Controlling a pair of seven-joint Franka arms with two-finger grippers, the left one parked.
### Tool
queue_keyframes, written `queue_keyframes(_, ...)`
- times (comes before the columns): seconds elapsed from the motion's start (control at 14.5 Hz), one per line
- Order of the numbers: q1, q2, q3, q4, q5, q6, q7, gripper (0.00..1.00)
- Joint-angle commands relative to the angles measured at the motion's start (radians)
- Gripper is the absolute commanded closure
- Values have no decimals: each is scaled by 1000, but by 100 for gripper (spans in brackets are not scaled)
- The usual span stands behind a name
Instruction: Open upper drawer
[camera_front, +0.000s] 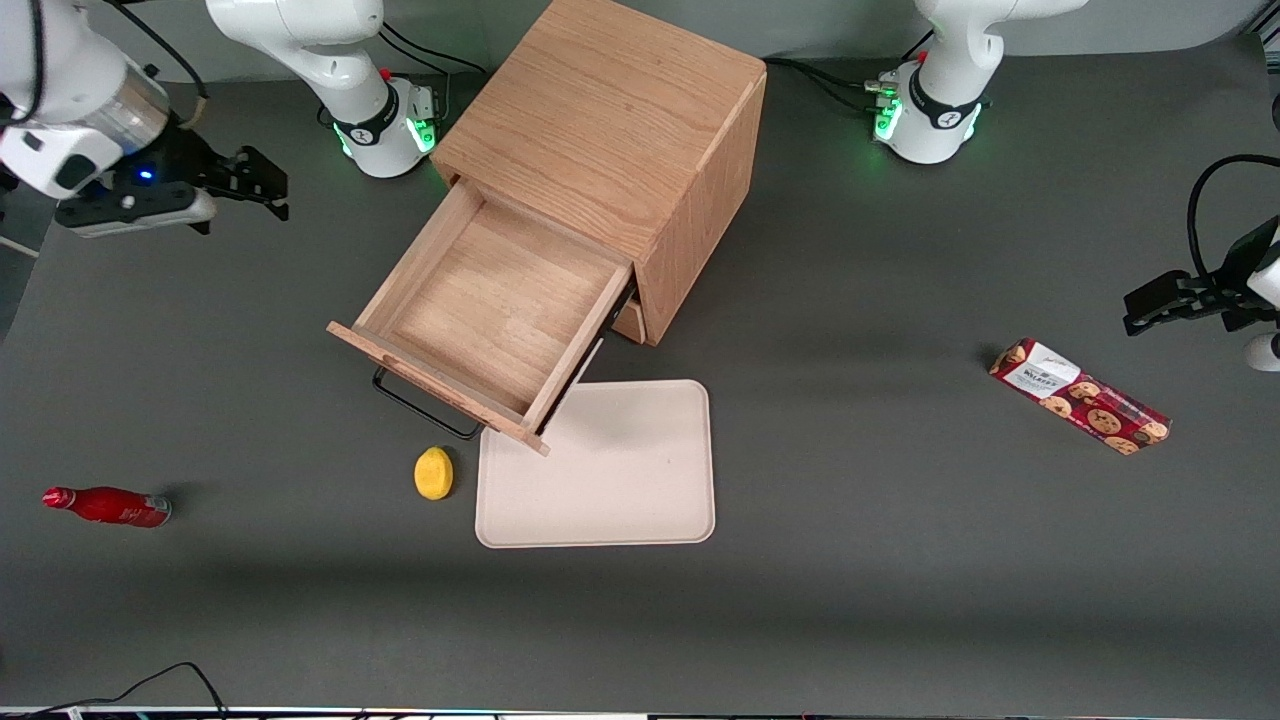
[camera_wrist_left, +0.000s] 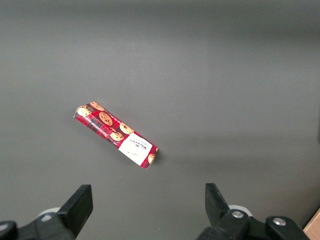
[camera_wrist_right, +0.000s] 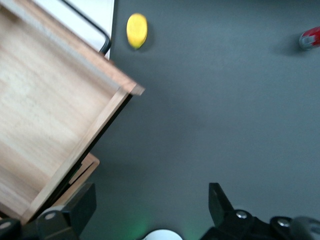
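- Your upper drawer (camera_front: 487, 318) stands pulled far out of the oak cabinet (camera_front: 610, 130), its bar handle (camera_front: 420, 408) over the table.
- Your gripper (camera_front: 262, 185) hangs released, holding nothing, well apart from the drawer, toward the working arm's end.
- A yellow lemon (camera_front: 434, 473) lies near the handle, nearer the front camera than the gripper.

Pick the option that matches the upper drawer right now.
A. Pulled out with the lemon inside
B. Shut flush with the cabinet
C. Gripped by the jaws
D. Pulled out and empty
D: the upper drawer stands pulled out, its tray bare; the lemon lies on the table, and the gripper hangs open, away from the drawer, toward the working arm's end.
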Motion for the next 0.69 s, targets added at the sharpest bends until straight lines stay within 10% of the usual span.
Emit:
queue_keyframes(0.0, 3, 94, -68, 120, -16, -67, 23, 0)
queue_keyframes(0.62, 15, 100, -57, 183, -16, -109, 205, 0)
